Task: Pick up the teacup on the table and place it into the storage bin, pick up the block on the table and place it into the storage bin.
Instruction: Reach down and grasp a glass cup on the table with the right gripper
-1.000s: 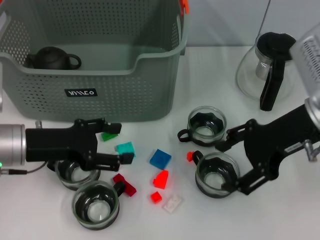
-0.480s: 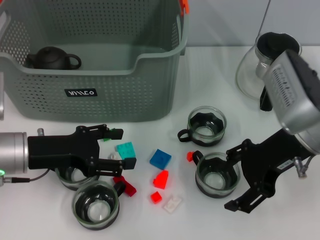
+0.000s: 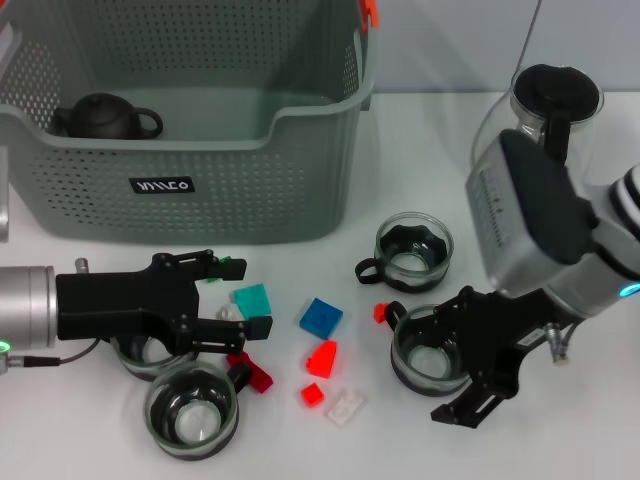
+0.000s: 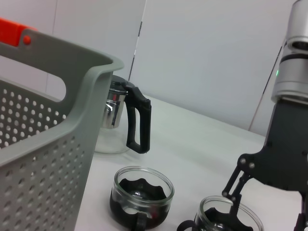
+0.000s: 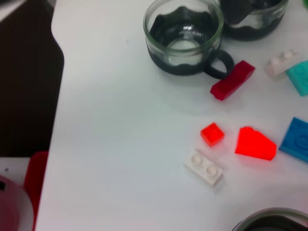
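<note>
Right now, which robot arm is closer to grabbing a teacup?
Probably the right. The right gripper is open with one finger over a teacup's opening and the other outside it. The left gripper hovers open over the teal block, so it looks set for a block instead.

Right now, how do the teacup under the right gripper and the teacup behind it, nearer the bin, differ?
The right gripper straddles the near teacup's rim, one open finger over the opening, one outside; the far teacup stands free, untouched. The near teacup has a small red block by its handle; the far teacup has none touching it. The far teacup sits closer to the storage bin. Shared: both upright glass cups with dark scalloped sleeves, handles pointing to the robot's left, on the table.
</note>
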`<state>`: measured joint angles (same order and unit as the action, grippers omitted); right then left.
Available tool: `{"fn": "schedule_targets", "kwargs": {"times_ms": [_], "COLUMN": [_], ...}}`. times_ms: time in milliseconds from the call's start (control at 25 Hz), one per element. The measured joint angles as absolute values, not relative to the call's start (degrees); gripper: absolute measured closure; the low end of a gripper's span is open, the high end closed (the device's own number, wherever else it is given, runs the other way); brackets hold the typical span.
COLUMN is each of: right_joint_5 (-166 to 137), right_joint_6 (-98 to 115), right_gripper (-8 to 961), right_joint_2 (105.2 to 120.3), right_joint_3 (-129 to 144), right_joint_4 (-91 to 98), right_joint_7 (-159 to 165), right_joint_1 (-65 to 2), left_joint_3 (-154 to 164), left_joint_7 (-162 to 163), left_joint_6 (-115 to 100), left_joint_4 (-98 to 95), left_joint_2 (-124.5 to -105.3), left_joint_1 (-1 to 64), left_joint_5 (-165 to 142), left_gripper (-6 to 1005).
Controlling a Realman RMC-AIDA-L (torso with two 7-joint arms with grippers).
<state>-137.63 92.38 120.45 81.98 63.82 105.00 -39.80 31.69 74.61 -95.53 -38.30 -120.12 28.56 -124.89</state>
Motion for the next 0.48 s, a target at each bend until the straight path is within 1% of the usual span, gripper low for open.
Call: {"fn": "schedule_targets", "kwargs": {"times_ms": [480], "right_joint_5": [-139.99], "right_joint_6": [86.01], "right_gripper": [71], "right_joint_2": [120.53], "right_joint_3": [89.78], "right_joint_4": [63.34], "right_joint_7": [108.87], "right_joint_1": [-39.95], "left_joint_3": [30.93], "left_joint_7": [74.04], "left_joint_6": [-94.74], "left_joint_4": [-38.32], "left_joint_2": [-120.13], "left_joint_1": [28.04], "left_joint_5": [-124.89], "left_gripper": [116]}}
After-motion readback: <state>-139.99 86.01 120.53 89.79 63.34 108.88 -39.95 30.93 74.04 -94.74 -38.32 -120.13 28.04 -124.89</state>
